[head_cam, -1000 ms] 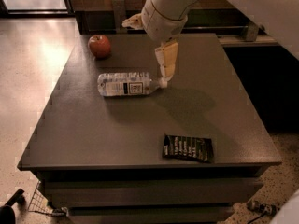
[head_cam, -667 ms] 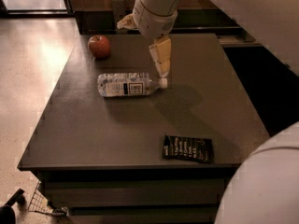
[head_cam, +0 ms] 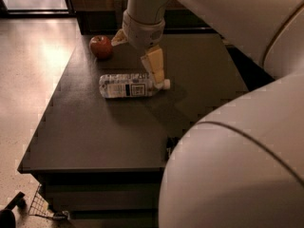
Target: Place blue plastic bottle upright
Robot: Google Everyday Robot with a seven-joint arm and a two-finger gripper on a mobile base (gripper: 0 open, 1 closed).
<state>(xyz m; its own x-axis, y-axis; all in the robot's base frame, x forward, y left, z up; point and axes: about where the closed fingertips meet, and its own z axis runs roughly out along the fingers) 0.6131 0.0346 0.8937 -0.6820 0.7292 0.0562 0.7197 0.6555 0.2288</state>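
Observation:
The blue plastic bottle [head_cam: 127, 86] lies on its side on the dark table [head_cam: 95, 137], with its white cap [head_cam: 166, 84] pointing right and its label facing up. My gripper [head_cam: 157, 73] hangs from the white wrist just above the bottle's neck, next to the cap, and is still a few centimetres clear of it. The bottle is not lifted.
A red apple [head_cam: 101, 46] sits at the table's back left, behind the bottle. My arm's large white body [head_cam: 237, 165] fills the lower right and hides that part of the table. The floor lies to the left, with a wire object [head_cam: 40, 205] at the bottom left.
The gripper has come down and slightly left towards the bottle's neck. The arm's body now covers the lower right, hiding the black packet seen before. The bottle has not moved.

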